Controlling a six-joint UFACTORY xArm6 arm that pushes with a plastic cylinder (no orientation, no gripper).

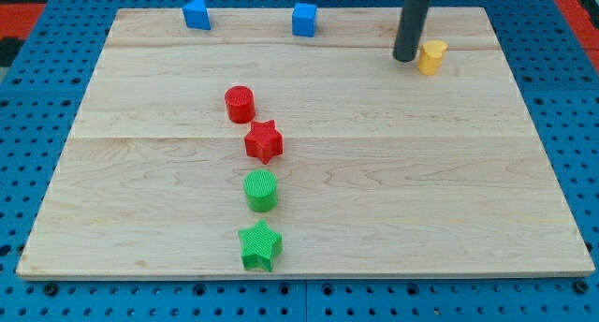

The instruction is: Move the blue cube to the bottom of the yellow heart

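So my tip sits just to the view's left of the yellow block, not quite touching, pushing nothing. The blue cube is well off to the tip's left and slightly further up, near the board's top edge.

Lab bench setup: wooden board on blue perforated mounting plate, small coloured plastic test blocks, dark rod over board.

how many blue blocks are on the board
2. One blue block sits at the view's top left edge; the blue cube sits at the top edge near the middle, left of my tip. The rod hides part of the board.
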